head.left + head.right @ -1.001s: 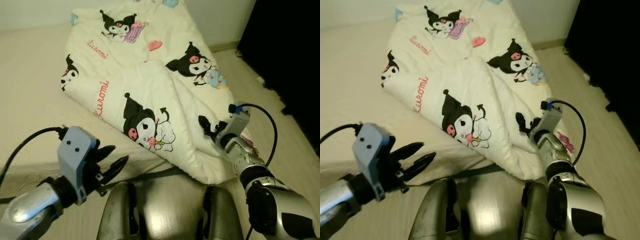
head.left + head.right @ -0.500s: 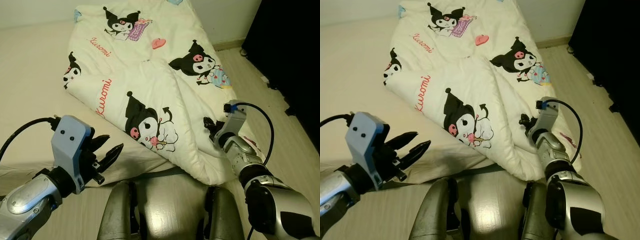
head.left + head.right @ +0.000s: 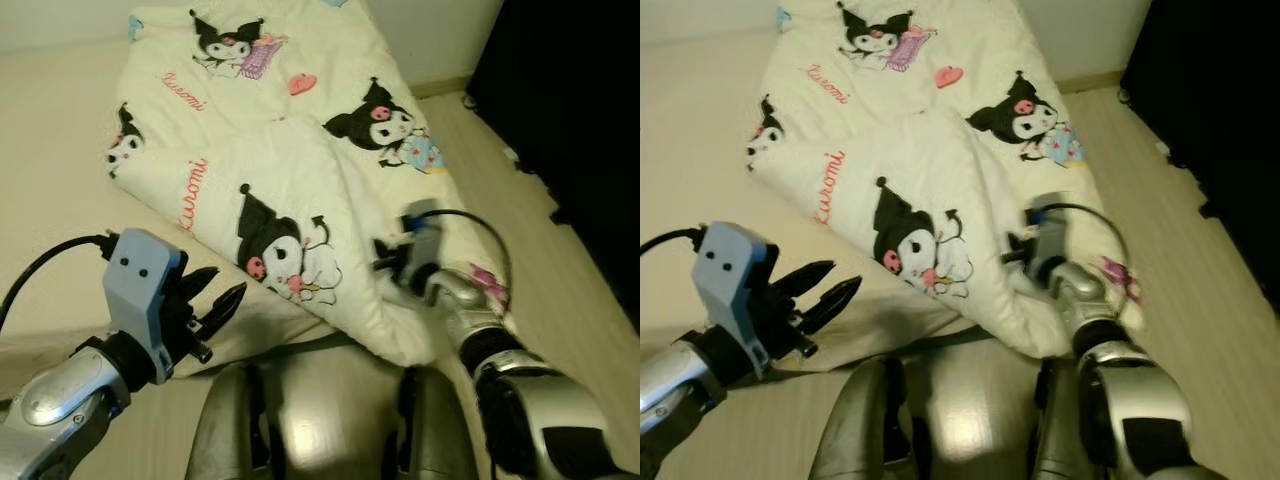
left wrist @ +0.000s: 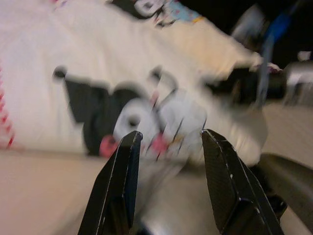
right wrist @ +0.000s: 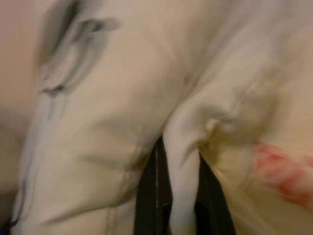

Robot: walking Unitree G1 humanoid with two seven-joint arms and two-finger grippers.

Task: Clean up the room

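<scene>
Two grippers are working at the near edge of a bed (image 3: 60, 200) covered by a plain cream sheet. A cream comforter (image 3: 300, 150) printed with black-and-white cartoon characters and red script is lying crumpled across the bed's right half, its folded lower corner overhanging the near right corner toward the floor. The right gripper (image 5: 176, 196) is pressing into that overhanging corner, its two black fingers closed narrowly on a pinched ridge of the fabric. The left gripper (image 3: 205, 305) is hovering above the near edge of the bed, just beside the comforter's lower fold and apart from it, its fingers (image 4: 122, 186) spread moderately with nothing between them. Light wooden flooring (image 3: 540, 250) is running along the bed's right side, and a dark, unlit area is occupying the room's right edge.
</scene>
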